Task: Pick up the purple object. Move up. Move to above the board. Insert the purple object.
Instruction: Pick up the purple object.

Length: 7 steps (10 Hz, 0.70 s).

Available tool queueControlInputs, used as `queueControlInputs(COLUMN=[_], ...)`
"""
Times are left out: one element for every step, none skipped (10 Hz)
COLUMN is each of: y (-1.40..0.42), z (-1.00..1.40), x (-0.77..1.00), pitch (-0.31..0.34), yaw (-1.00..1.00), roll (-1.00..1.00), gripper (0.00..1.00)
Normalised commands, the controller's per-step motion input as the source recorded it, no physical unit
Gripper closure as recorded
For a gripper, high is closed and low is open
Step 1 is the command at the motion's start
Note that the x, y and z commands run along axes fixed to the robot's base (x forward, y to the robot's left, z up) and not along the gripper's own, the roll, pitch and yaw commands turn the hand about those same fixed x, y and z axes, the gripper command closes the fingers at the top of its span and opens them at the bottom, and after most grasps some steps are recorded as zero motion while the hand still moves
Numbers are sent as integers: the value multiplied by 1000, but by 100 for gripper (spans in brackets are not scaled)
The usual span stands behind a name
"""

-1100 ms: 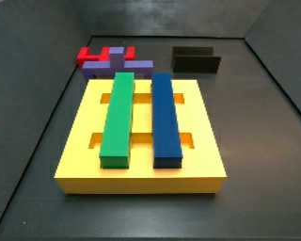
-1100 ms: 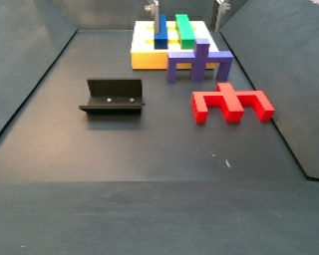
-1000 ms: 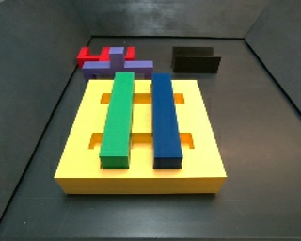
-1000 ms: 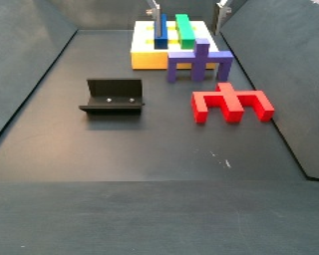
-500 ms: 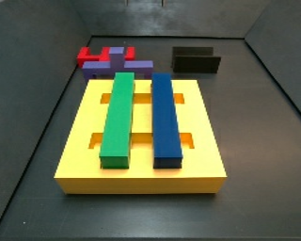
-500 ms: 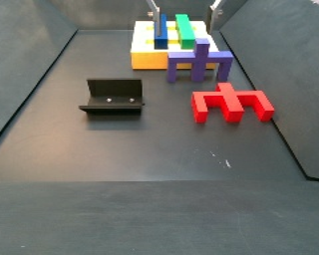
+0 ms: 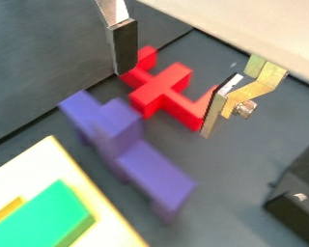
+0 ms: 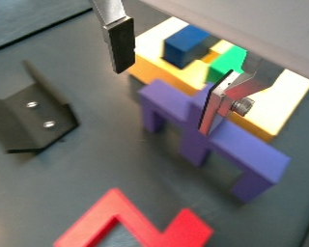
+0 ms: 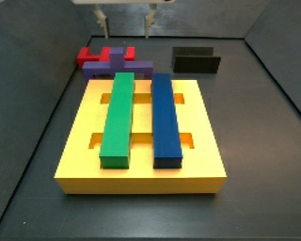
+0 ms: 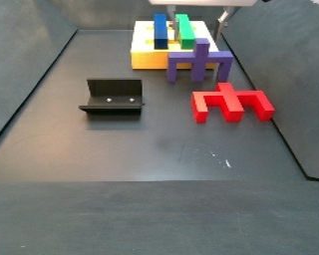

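The gripper point(image 9: 125, 25) hangs above the purple object point(image 9: 117, 67) at the far end of the floor, seen at the 12 o'clock edge of a side view. Its fingers point(image 9: 102, 21) stand wide apart with nothing between them. In a side view the gripper point(image 10: 189, 24) sits over the board point(image 10: 148, 52) end, above the purple object point(image 10: 201, 62).

In a wrist view the gripper point(image 7: 168, 79) straddles the red block point(image 7: 166, 89), with one finger point(image 7: 124, 43) on each side and clear of it; the purple object point(image 7: 127, 150) lies just beside the red block. In a wrist view the gripper point(image 8: 164, 75) is over the purple object point(image 8: 209, 143), the fingers point(image 8: 117, 42) clear of it and not closed.

The purple object rests on the floor between the board point(image 9: 78, 151) and the red block point(image 9: 93, 54). It stands clear of the board's far edge.

The board carries a green bar point(image 9: 118, 117) and a blue bar point(image 9: 166, 117), side by side and parallel, the blue bar at 3 o'clock of the green.

The fixture point(image 9: 196, 61) stands at 3 o'clock of the purple object, apart from it. In a side view the fixture point(image 10: 113, 98) stands at 9 o'clock of the red block point(image 10: 230, 104), well apart
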Motion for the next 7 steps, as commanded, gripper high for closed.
queueControlInputs(y=[-491,-446,-391,-180,0,0,3], z=[-226,-426,-480,-411,-374,-263,-149], x=[-300,-23,-74,-149,-54,0,0], pitch=[-97,-37,-11,0,0,0,50], yaw=[6,129,131,194,114,49,0], roll=[149,221,241,200,170,223,153], gripper=[0,0,0,0,0,0,0])
